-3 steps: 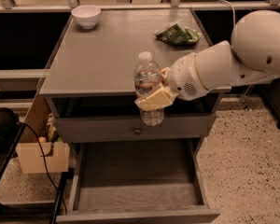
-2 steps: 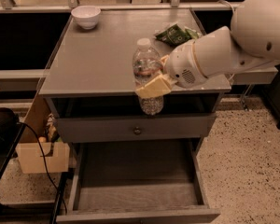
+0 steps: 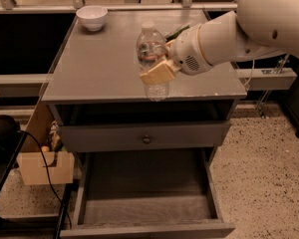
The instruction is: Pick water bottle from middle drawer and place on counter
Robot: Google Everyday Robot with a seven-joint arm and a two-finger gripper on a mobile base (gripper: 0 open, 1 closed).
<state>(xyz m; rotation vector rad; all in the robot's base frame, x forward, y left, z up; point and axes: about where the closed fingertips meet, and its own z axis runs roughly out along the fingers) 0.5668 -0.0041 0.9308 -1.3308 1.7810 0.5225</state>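
Here, tool (image 3: 157,69) clamped on water bottle (image 3: 150,45), upright, over counter (image 3: 97,68) edge.

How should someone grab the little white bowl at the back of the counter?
Probably by its rim, coming straight down. The white bowl sits upright, open side up, near the counter's back left corner, so one finger could go inside the edge and one outside. The hand is busy: it is shut on the water bottle at the counter's front.

The gripper (image 3: 158,72) clasps the water bottle (image 3: 151,46) (nearly upright, cap on) above the front edge of the counter (image 3: 94,68), with a white bowl (image 3: 92,17) at its back-left corner.
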